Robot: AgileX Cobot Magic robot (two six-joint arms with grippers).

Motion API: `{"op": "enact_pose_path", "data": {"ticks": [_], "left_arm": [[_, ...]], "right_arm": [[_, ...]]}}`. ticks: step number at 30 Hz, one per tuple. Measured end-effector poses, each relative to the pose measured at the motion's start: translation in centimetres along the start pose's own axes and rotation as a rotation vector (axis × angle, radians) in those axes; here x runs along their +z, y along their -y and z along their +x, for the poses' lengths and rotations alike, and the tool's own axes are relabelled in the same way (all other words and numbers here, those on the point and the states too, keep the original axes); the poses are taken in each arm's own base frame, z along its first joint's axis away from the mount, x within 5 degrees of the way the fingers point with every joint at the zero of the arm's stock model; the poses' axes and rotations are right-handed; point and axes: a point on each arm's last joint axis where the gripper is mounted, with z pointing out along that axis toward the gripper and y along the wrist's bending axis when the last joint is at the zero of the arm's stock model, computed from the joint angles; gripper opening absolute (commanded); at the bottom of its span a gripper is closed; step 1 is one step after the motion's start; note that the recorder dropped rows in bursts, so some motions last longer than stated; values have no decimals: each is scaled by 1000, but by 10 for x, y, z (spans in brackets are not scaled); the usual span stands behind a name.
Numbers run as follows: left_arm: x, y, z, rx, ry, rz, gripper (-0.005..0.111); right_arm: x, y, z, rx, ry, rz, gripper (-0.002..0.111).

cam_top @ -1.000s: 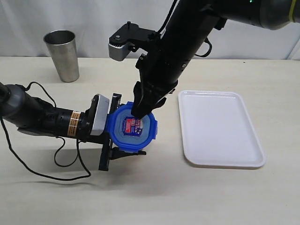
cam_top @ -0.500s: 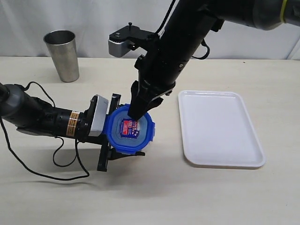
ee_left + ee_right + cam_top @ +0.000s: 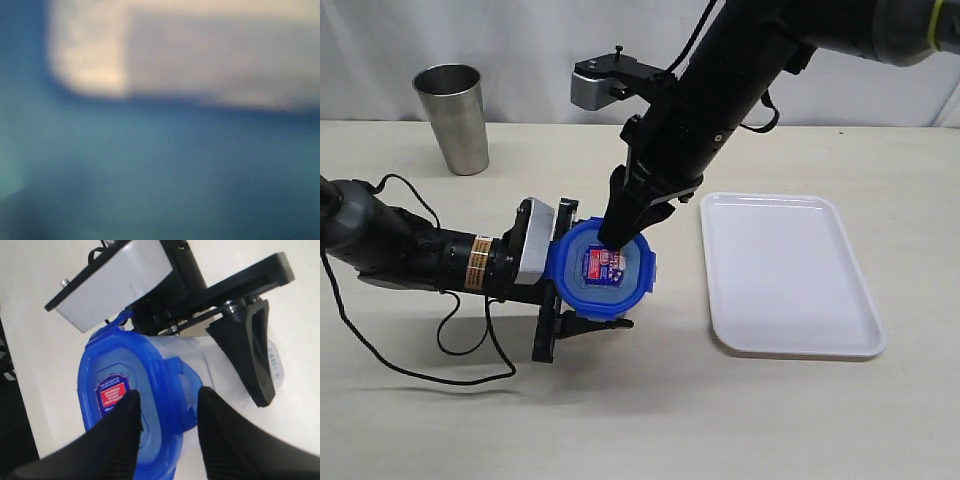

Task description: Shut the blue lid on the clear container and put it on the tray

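Exterior view: the left gripper [image 3: 576, 270], reaching in from the left side, is clamping a tall transparent plastic container [image 3: 196, 351] between its black fingers [image 3: 584, 324], one on the far side and one on the near side. A round bright-blue plastic lid [image 3: 602, 270] with a small red-and-blue sticker is sitting on the container's mouth and hiding nearly all of its body here. The right gripper [image 3: 617, 236] is pointing steeply down onto the lid's far rim.

In the right wrist view its two ribbed fingers [image 3: 116, 436] are standing only narrowly apart, not yet closed on the blue snap flap at the lid's edge between them.

The left wrist view is showing only blurred blue and pale patches.

A flat white rectangular plastic tray [image 3: 790, 275] is lying on the beige table [image 3: 660, 420] just right of the held container, not touching it. A shiny steel cup [image 3: 453, 118] is standing upright at the back left, well apart.
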Motion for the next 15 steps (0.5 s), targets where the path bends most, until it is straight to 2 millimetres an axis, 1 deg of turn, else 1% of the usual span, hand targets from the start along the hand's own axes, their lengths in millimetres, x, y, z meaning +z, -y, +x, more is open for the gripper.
{"op": "enact_pose_path", "data": {"ticks": [7, 11, 15], "left_arm": [[2, -5, 1, -102, -19, -60, 0], [0, -6, 3, -131, -36, -71, 0], [0, -6, 4, -138, -36, -71, 0]], "right_arm": [[-21, 4, 3, 40, -21, 204, 33], [-24, 13, 12, 49, -84, 300, 33], [-24, 15, 13, 80, -85, 315, 33]]}}
